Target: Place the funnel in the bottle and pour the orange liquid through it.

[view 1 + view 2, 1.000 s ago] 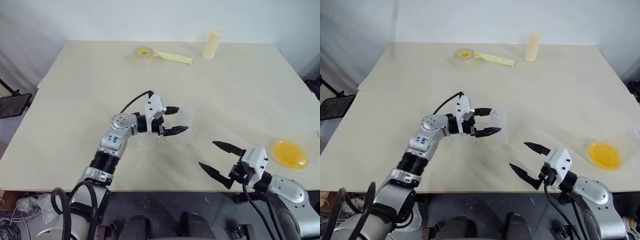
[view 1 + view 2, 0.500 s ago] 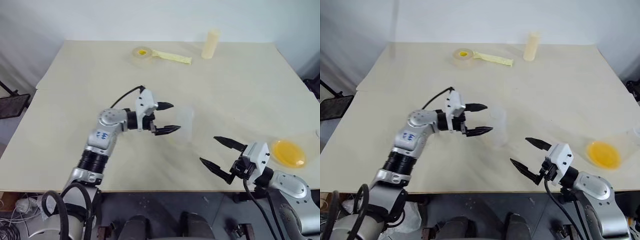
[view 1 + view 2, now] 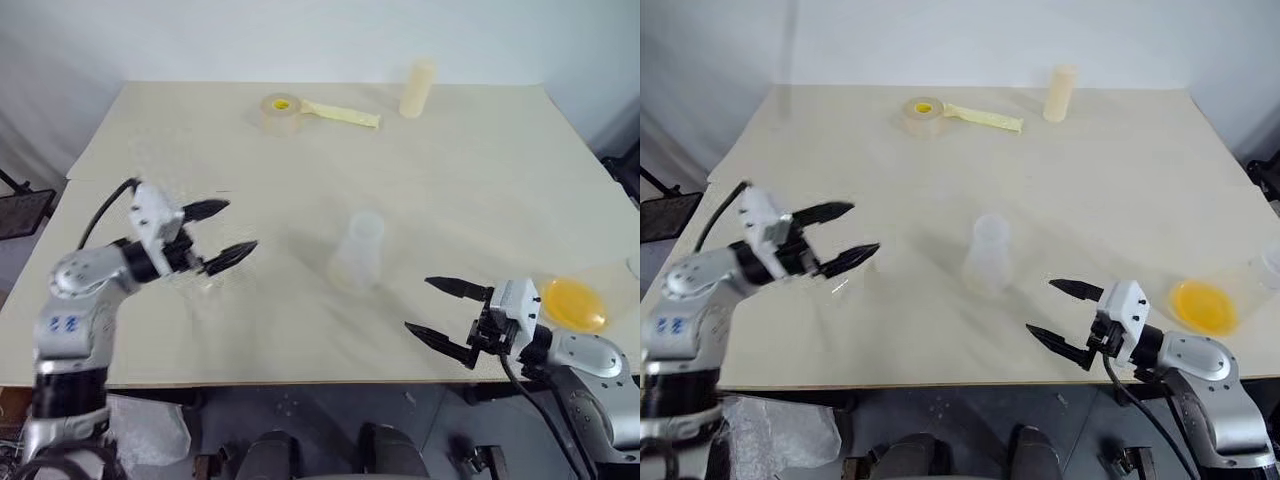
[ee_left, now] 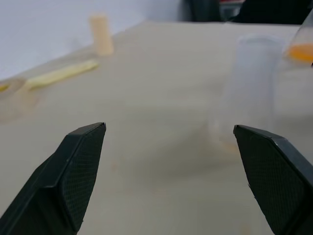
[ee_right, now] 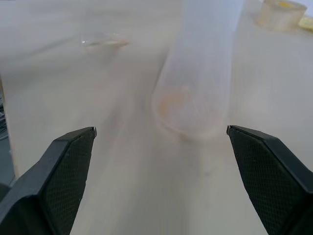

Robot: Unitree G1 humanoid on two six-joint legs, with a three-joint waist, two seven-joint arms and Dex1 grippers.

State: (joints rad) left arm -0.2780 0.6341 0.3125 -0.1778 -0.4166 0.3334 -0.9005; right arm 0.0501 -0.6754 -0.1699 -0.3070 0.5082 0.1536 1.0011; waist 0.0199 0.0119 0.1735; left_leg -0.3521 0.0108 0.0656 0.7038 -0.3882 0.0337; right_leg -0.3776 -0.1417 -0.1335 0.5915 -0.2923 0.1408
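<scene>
Swinging away from the bottle (image 3: 358, 252), the left gripper (image 3: 222, 234) now hangs well off to the left, fingers spread and empty. That bottle stands upright mid-table, long axis vertical, mouth up. Beneath the left gripper lies the funnel (image 3: 837, 287) — faint, its pointing unclear. Orange liquid (image 3: 572, 304) sits in a flask by the right edge, near the right gripper (image 3: 446, 312), also spread wide. Next step, likely: fetching the funnel, which calls for a careful pinch.
</scene>
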